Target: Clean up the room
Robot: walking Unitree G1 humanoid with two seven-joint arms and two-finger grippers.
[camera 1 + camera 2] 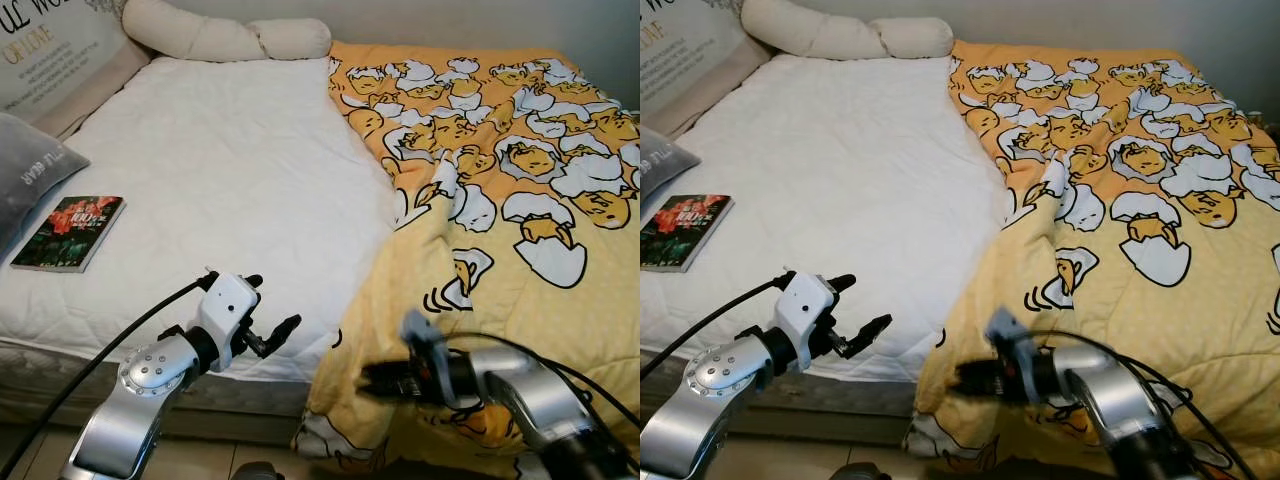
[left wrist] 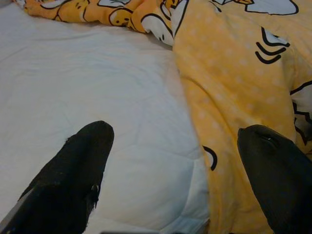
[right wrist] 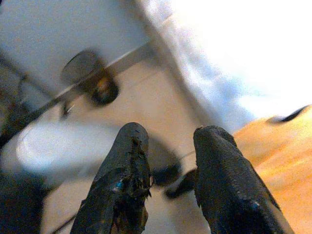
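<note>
A yellow duvet (image 1: 500,170) printed with cartoon egg figures covers the right half of the bed, bunched along its inner edge and draping over the bed's near edge toward the floor. The rest of the mattress (image 1: 230,170) is bare white quilting. A book (image 1: 70,232) with a dark red cover lies flat near the mattress's left edge, just beside a grey cushion (image 1: 30,170); a cream bolster pillow (image 1: 225,35) lies along the head end. The left gripper (image 1: 262,312) hovers at the mattress's near edge with its fingers (image 2: 80,165) spread wide apart. The right gripper (image 1: 385,382) is blurred against the hanging duvet, fingers (image 3: 126,170) a narrow gap apart, holding nothing.
</note>
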